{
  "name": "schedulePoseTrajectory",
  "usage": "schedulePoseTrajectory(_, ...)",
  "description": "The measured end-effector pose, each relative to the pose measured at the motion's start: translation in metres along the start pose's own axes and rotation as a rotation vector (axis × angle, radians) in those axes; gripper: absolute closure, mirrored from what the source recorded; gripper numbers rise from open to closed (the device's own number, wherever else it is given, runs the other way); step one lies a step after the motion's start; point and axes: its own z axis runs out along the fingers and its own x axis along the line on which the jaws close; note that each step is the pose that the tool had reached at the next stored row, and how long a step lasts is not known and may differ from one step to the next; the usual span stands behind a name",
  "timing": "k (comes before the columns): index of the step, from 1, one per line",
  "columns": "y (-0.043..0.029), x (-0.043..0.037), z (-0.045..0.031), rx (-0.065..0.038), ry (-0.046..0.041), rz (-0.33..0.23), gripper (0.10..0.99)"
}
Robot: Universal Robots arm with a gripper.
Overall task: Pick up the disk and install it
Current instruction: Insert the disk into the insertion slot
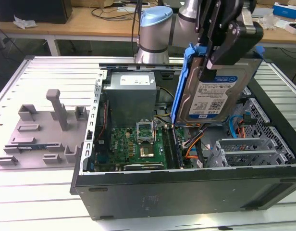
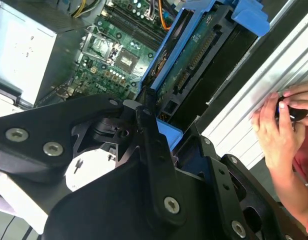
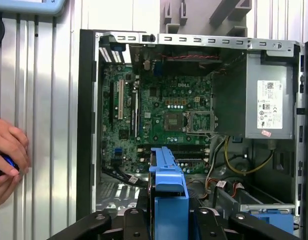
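Observation:
The disk [image 1: 220, 96], a silver metal drive with a white-and-blue label in a bright blue carrier, hangs on edge above the right half of the open computer case [image 1: 186, 187] in the exterior view. My gripper [image 1: 211, 61] is shut on its upper part, black fingers pressing both faces. In the second wrist view the disk [image 2: 191, 60] extends away from the gripper [image 2: 153, 111] toward the case's side wall, its connector edge showing. In the first wrist view the blue carrier [image 3: 167, 182] sticks out between the fingers, over the case's lower bay area.
Inside the case lie the green motherboard [image 1: 138, 142], a grey power supply [image 1: 131, 94], orange and blue cables and a metal drive cage [image 1: 244, 149]. A grey fixture plate [image 1: 40, 132] rests on the exterior view's left. A person's hands [image 2: 281, 125] hold something beside the case.

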Motion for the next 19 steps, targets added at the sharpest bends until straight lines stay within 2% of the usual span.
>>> schedulePoseTrajectory(7, -0.0120, 0.0129, -0.0003, 0.000, 0.0004, 0.000, 0.722)
schedulePoseTrajectory(10, -0.0197, 0.0203, -0.0002, 0.000, 0.0007, 0.000, 0.722)
schedulePoseTrajectory(16, -0.0315, 0.0251, 0.0002, 0.000, 0.0007, 0.000, 0.722)
schedulePoseTrajectory(19, -0.0447, 0.0269, 0.0005, 0.000, 0.0007, 0.000, 0.722)
